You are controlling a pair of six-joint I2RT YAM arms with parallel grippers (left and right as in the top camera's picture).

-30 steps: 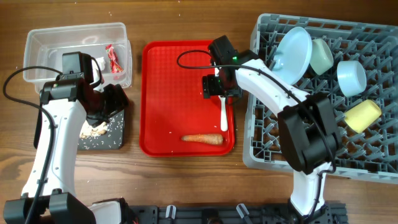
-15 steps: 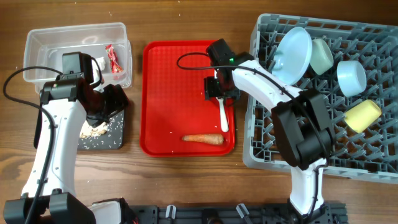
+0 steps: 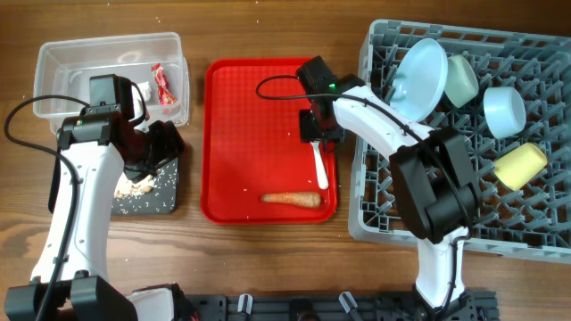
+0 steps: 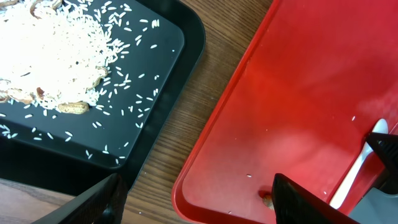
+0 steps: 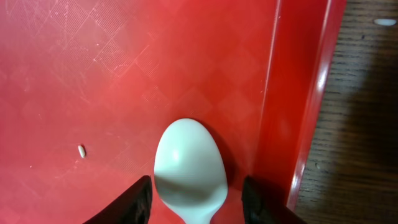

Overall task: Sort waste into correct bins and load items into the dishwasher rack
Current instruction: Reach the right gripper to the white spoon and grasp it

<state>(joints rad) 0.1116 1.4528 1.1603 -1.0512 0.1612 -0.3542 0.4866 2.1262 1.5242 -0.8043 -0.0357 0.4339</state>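
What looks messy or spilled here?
Rice grains are scattered loosely over the black tray, away from the main heap. A few stray grains also lie on the red tray and the wooden table. Nothing looks broken.

Wooden table (image 3: 268, 263), brown, grain running left to right, filling the overhead view; black rail (image 3: 268, 308) along its near edge; even light, soft shadows; white specks (image 3: 20, 89) scattered at left

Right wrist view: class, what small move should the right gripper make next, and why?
Probably close on the white spoon. The right gripper has its jaws open, one on each side of the spoon's bowl, which lies on the red tray, and the spoon is not yet in the dishwasher rack.
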